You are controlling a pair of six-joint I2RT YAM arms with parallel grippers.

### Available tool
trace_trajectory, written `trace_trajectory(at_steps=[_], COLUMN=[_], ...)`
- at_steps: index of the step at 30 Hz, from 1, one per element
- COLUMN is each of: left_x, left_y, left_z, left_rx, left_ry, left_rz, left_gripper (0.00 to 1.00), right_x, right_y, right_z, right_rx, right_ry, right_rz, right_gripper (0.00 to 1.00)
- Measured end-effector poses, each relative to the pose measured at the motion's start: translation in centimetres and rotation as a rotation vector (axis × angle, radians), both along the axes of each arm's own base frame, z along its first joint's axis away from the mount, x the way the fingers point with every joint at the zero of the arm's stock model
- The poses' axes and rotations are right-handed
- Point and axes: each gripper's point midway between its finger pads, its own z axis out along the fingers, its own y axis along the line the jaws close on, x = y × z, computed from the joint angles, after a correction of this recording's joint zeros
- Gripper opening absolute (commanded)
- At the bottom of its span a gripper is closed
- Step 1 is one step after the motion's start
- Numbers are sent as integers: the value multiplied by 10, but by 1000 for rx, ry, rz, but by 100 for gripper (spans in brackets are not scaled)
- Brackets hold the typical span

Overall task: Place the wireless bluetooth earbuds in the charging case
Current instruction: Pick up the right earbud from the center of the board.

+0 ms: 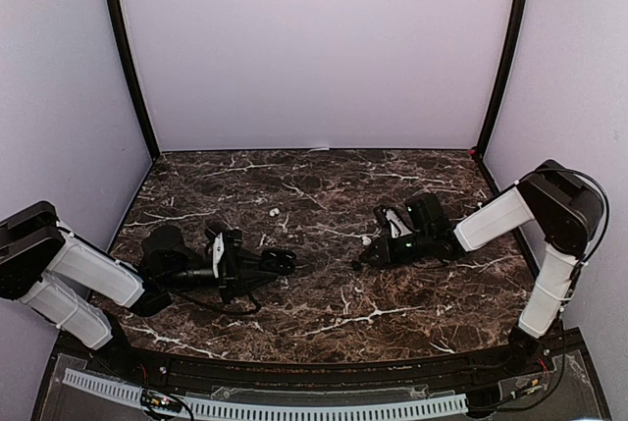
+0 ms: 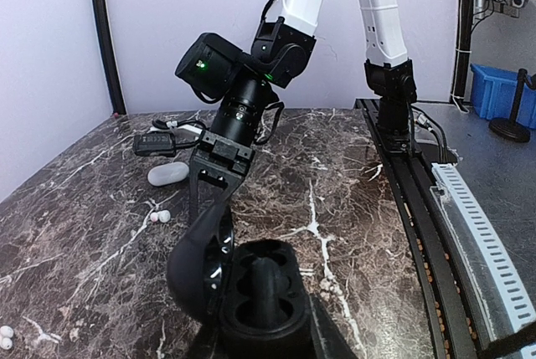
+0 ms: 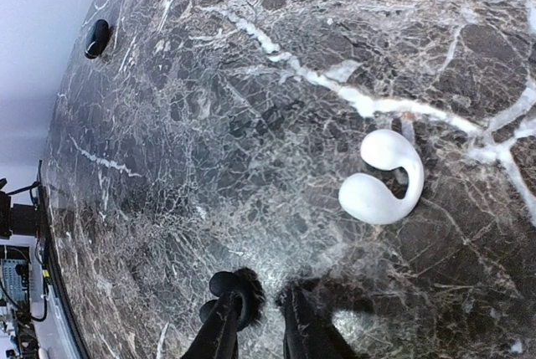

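My left gripper (image 2: 268, 330) is shut on a black charging case (image 2: 261, 288). The case's lid (image 2: 194, 260) stands open to the left and its wells look empty. In the top view this gripper (image 1: 282, 263) holds the case low over the table, left of centre. My right gripper (image 3: 261, 313) is down at the table with its jaws a narrow gap apart. A black earbud (image 3: 237, 290) rests against its left fingertip. A white clip-shaped earbud (image 3: 383, 180) lies up and to the right of the fingers. It also shows in the top view (image 1: 366, 240), beside the right gripper (image 1: 361, 260).
Two tiny white buds (image 1: 275, 212) lie mid-table, also in the left wrist view (image 2: 159, 217). They lie at that view's bottom left. A small dark oval (image 3: 98, 38) lies farther off. The dark marble table (image 1: 392, 313) is walled on three sides.
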Motion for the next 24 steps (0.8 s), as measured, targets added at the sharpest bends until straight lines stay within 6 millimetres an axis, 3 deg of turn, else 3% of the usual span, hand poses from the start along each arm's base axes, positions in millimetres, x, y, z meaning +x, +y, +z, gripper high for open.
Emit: trace_trajectory(at_steps=[24], left_x=[0], left_y=[0], left_z=[-2], left_rx=[6], left_ry=[6], left_rz=[0], left_gripper=[14], right_x=[-7], right_y=[20], right_z=[0], right_rx=[-175], right_ry=[-90], right_rz=[52], right_gripper=[26])
